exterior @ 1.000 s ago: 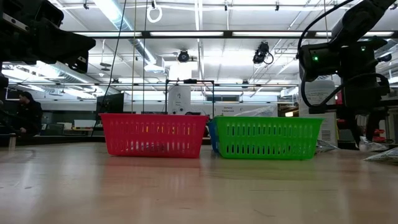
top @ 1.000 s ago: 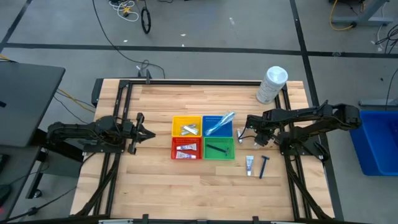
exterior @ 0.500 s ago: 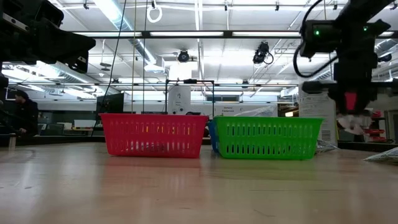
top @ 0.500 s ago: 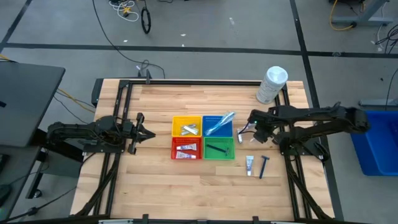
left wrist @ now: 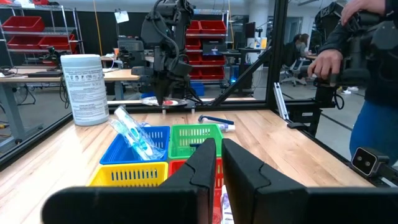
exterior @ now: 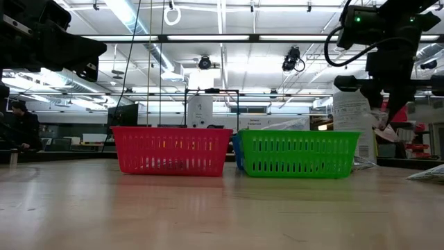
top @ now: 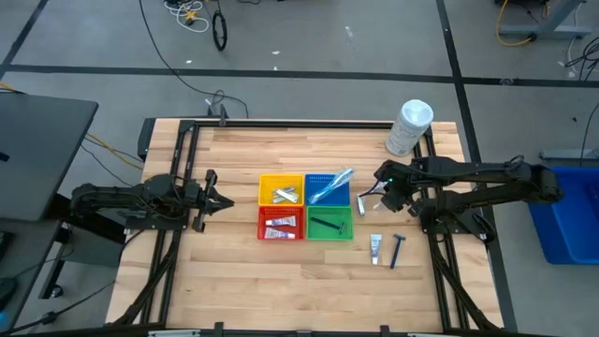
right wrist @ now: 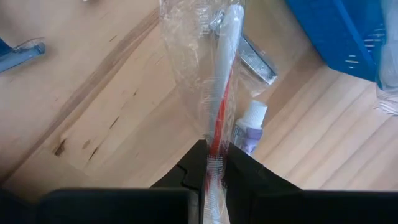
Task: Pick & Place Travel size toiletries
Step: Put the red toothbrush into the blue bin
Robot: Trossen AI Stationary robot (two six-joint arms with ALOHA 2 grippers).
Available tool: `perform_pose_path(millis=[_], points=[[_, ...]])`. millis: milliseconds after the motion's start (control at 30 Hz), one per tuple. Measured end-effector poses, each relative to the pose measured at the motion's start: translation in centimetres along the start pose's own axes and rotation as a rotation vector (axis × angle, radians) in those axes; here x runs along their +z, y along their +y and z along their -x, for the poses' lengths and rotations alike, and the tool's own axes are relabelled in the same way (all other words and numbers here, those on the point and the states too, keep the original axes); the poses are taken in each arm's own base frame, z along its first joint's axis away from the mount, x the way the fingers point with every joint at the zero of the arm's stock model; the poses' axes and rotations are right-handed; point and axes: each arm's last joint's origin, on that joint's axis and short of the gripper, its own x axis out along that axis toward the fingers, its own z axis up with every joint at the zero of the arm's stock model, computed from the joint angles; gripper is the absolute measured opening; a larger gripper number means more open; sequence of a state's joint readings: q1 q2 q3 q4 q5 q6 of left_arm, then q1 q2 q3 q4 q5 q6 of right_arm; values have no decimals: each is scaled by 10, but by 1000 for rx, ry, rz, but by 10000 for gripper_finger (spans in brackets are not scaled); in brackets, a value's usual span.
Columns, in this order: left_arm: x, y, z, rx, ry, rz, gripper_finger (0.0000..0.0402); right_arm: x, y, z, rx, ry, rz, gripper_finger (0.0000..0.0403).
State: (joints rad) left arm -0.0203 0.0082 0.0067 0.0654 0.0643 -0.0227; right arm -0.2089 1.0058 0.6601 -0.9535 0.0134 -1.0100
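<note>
My right gripper (top: 378,197) hovers over the table just right of the blue basket (top: 328,187) and is shut on a toothbrush in a clear wrapper (right wrist: 217,74). Under it lie a silvery packet (right wrist: 255,59) and a small white tube (right wrist: 249,127). Another tube (top: 375,246) and a dark razor (top: 397,250) lie flat nearer the near edge. The blue basket holds wrapped toothbrushes, the yellow basket (top: 281,190) packets, the red basket (top: 281,225) tubes, the green basket (top: 329,225) a razor. My left gripper (top: 213,197) waits shut to the left of the baskets. My right gripper pinches the wrapped toothbrush between its two fingers at one end of the red-and-white handle (right wrist: 216,142), wrapper and all. The fingers come from above, pointing down, and lie along the brush. The toothbrush hangs below the fingers, lifted clear of the table.
A large white cylindrical container (top: 409,126) stands at the far right corner. The four baskets sit together at the table's middle. Bare wood stretches between the left gripper and the baskets and along the near edge. A person (left wrist: 367,68) stands beyond the table's near edge.
My right gripper, still shut on the wrapped toothbrush, has moved a little toward the far edge and the blue basket, and its wrist has turned. The toothbrush has travelled with it, off the table. The left arm has kept still.
</note>
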Motion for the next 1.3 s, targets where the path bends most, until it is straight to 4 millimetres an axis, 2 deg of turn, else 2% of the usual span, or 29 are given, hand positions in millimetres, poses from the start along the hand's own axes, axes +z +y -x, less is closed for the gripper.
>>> perform_pose_path(millis=[133,233,600,767,1033,1300], points=[[0,0,0,0,0,0,32,1,-1,1,-6,-4,-1,40],[0,0,0,0,0,0,32,4,-7,10,-39,-25,-7,40],[0,0,0,0,0,0,32,26,-43,80,-280,-209,-165,40],[0,0,0,0,0,0,32,29,-49,102,-337,-261,-201,40],[0,0,0,0,0,0,32,30,-50,106,-341,-279,-259,40],[0,0,0,0,0,0,32,33,-56,104,-328,-333,-473,40]])
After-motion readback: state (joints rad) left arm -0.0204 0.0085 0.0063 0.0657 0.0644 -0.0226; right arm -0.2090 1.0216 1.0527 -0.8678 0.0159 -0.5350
